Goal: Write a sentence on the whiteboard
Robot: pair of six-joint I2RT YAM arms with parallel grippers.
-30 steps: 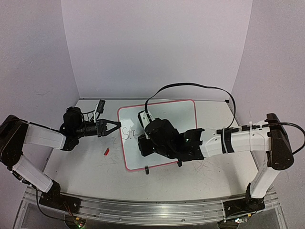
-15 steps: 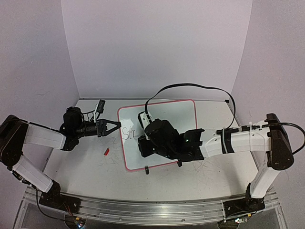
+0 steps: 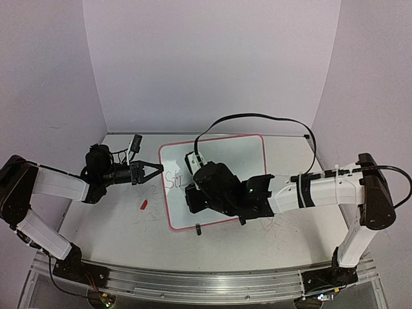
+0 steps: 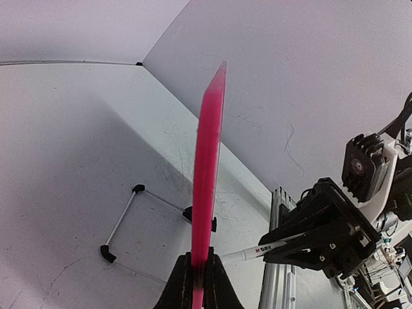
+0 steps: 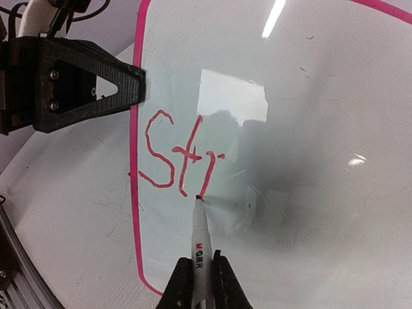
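The whiteboard [image 3: 235,154], glossy white with a pink rim, lies tilted on the table. My left gripper [image 3: 157,168] is shut on its left rim; in the left wrist view the pink edge [image 4: 209,161] runs up from between the jaws of that gripper [image 4: 200,273]. My right gripper [image 5: 201,277] is shut on a white marker [image 5: 200,241], whose tip rests on the board at the foot of the "r". The sentence [image 5: 174,158] reads "Str" in red near the left rim, and shows as small lettering [image 3: 172,179] in the top view. My right wrist [image 3: 215,187] hides the board's middle.
A small red cap [image 3: 143,205] lies on the table left of the board. A black clip foot [image 3: 198,228] sticks out at the board's near edge. A black cable [image 3: 257,118] arcs over the board's far side. The board's wire stand [image 4: 122,222] rests underneath it.
My right wrist has edged slightly left with the marker. The left arm and the board have not moved.
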